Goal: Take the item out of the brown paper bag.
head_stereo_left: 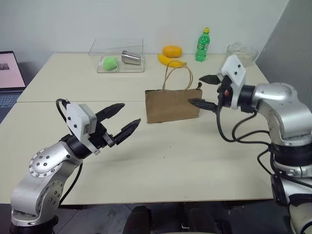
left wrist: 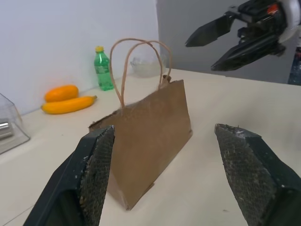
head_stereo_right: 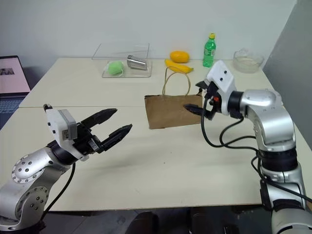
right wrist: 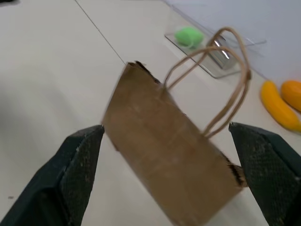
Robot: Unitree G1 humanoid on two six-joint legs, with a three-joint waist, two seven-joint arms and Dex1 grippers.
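Both grippers, left gripper (head_stereo_left: 122,118) and right gripper (head_stereo_left: 204,90), hang spread and empty beside the upright brown paper bag (head_stereo_left: 171,105) mid-table, so the item, unseen, presumably inside, remains to be taken out.

Pale beige tabletop (head_stereo_left: 161,161), seam crossing it; plain white wall (head_stereo_left: 146,19) behind; grey panel (head_stereo_left: 292,44) beyond its right edge.

matt brown paper bag (head_stereo_left: 172,105); smooth matt table (head_stereo_left: 195,161); glossy green plastic bottle (head_stereo_left: 203,45).
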